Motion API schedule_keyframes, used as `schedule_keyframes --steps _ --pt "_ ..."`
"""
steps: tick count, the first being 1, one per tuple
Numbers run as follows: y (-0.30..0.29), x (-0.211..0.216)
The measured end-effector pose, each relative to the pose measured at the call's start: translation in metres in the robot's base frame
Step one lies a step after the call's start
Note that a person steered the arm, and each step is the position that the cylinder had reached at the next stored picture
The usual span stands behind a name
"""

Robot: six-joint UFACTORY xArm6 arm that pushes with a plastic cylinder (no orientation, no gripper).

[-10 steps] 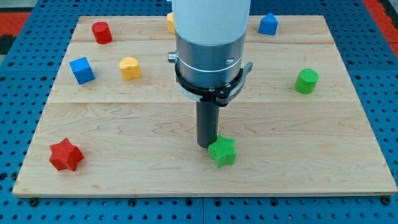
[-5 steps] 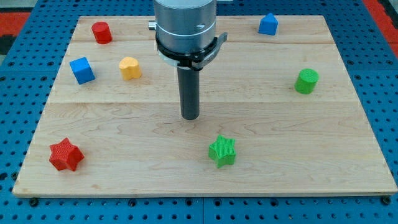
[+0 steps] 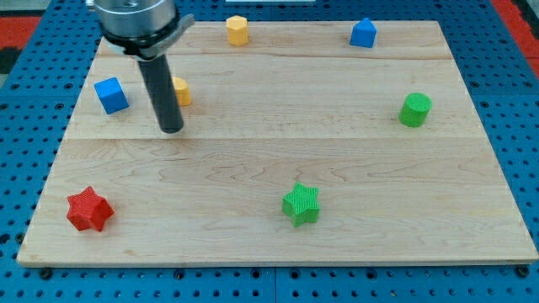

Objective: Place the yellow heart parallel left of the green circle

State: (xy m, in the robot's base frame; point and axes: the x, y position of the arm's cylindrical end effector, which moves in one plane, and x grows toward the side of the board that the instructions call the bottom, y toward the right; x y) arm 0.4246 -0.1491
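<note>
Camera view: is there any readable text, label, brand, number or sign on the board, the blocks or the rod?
None: no lettering shows on the wooden board, the blocks such as the yellow heart and green circle, or the rod ending in my tip.

Wooden board [image 3: 253, 168] w/ blocks — blue cube [image 3: 111, 94], yellow heart [image 3: 182, 91], yellow hexagon [image 3: 237, 30], blue block [image 3: 363, 33], green cylinder [image 3: 414, 110], green star [image 3: 301, 204], red star [image 3: 88, 209].

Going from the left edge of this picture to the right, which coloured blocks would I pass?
Red star → blue cube → yellow heart → yellow block → green star → blue block → green circle.
</note>
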Motion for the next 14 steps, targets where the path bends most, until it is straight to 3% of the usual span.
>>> schedule_keyframes --steps 1,3,5,7,9,10,12,14 --pt "-0.025 0.0" --pt "-0.018 0.0" --pt "0.053 0.009" --pt "0.059 0.015" --pt "0.019 0.015" --pt "-0.012 0.001" --pt "-0.018 -0.064" --pt "0.06 -0.076"
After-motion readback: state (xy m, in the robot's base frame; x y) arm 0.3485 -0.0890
